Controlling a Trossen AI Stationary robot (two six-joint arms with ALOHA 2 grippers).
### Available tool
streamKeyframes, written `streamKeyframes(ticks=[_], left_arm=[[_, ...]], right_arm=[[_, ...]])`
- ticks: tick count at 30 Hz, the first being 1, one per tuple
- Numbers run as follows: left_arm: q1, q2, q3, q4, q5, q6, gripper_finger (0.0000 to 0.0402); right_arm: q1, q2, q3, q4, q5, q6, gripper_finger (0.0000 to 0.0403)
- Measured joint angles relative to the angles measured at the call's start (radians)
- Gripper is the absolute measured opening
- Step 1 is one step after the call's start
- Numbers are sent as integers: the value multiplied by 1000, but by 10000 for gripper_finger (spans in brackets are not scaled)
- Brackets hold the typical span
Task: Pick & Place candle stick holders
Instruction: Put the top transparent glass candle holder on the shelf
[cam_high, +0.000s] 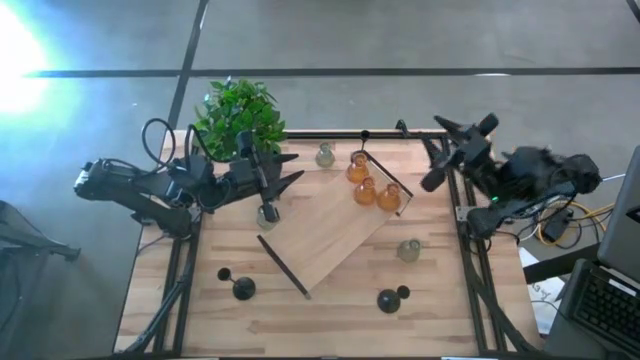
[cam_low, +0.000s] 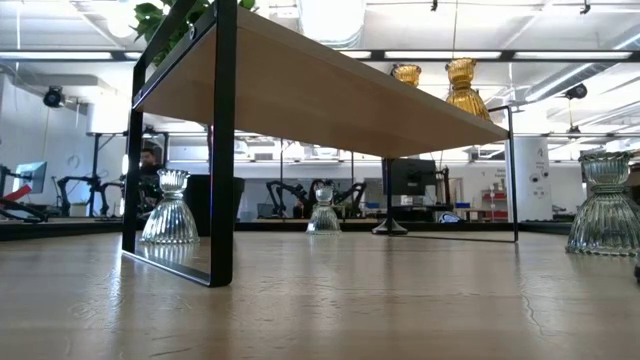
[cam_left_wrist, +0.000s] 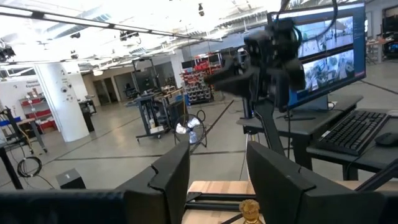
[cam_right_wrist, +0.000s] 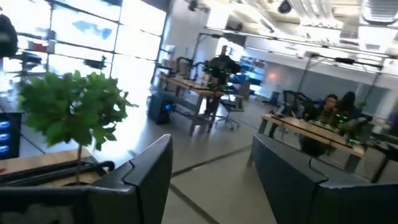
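Three amber glass holders stand on a slanted wooden riser at mid-table; two of them show in the low view. Three pale green-grey holders stand on the tabletop: one by the far edge, one at the riser's left end, one at the right. Black holders stand near the front edge, one at the left and one at the right. My left gripper is open and empty, held level above the riser's left end. My right gripper is open and empty at the far right edge.
A potted green plant stands at the far left corner behind my left arm. The riser's black frame legs stand on the table. Cables and a keyboard lie off the table's right side. Bare wood runs along the front edge.
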Motion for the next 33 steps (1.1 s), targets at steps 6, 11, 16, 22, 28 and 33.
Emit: streamKeyframes(ticks=[6, 11, 16, 22, 28, 33], left_arm=[[0, 0, 0, 1, 0, 0, 163], [0, 0, 0, 0, 0, -1, 163], [0, 0, 0, -7, 0, -2, 163], [-9, -6, 0, -9, 0, -32, 163], [-18, -41, 0, -51, 1, -66, 163], [-23, -94, -1, -171, 1, -114, 163]], right_arm=[[27, 24, 207, -144, -138, 125, 191], [54, 60, 343, -159, -297, 137, 175], [77, 106, 435, -165, -518, 197, 156], [82, 178, 475, -182, -698, 339, 133], [96, 239, 474, -342, -772, 532, 112], [108, 259, 474, -445, -768, 691, 98]])
